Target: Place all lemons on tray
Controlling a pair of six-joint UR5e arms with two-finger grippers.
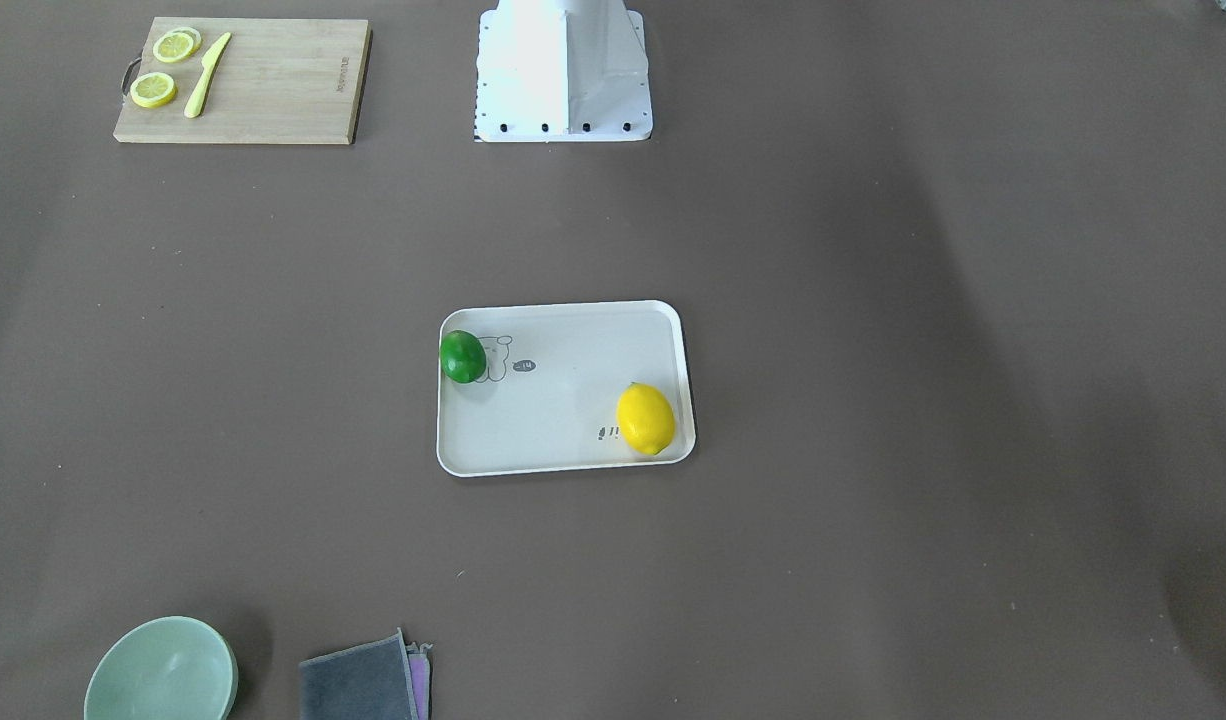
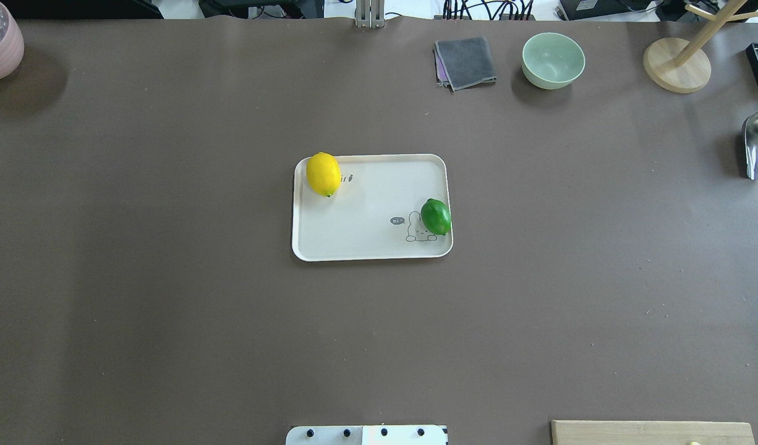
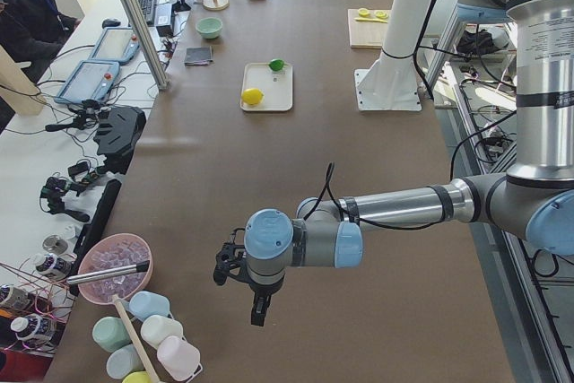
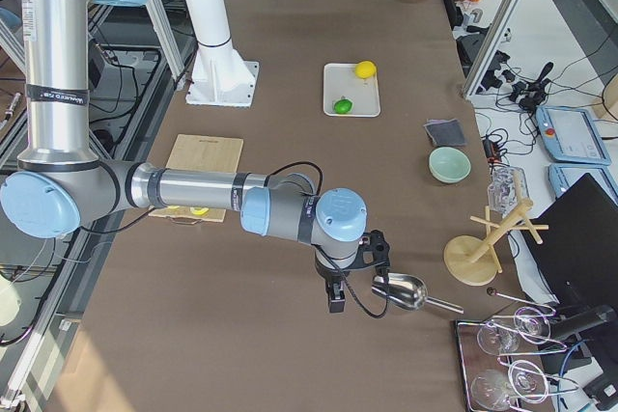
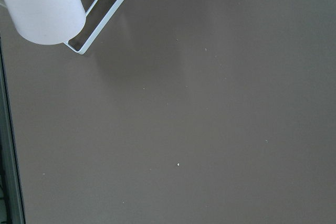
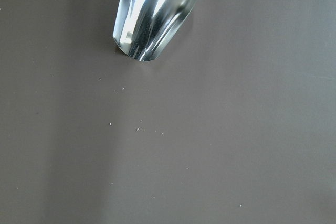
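The pale tray (image 1: pixel 563 400) lies mid-table, also seen in the overhead view (image 2: pixel 366 204). The green lemon (image 1: pixel 462 356) rests on it against one short rim (image 2: pixel 436 216). The yellow lemon (image 1: pixel 645 419) lies in the opposite corner (image 2: pixel 323 173). Both also show in the side views: the yellow lemon (image 3: pixel 253 96) and the green lemon (image 4: pixel 342 105). My left gripper (image 3: pixel 258 314) hangs over the table's left end, far from the tray. My right gripper (image 4: pixel 335 303) hangs over the right end beside a metal scoop (image 4: pixel 401 291). I cannot tell whether either is open or shut.
A bamboo board (image 1: pixel 273 80) holds lemon slices (image 1: pixel 153 90) and a yellow knife (image 1: pixel 206 75). A green bowl (image 2: pixel 553 59), a grey cloth (image 2: pixel 465 62) and a wooden stand (image 2: pixel 676 65) sit at the far edge. White cups (image 5: pixel 42 3) stand below the left wrist; the scoop (image 6: pixel 152 14) lies below the right.
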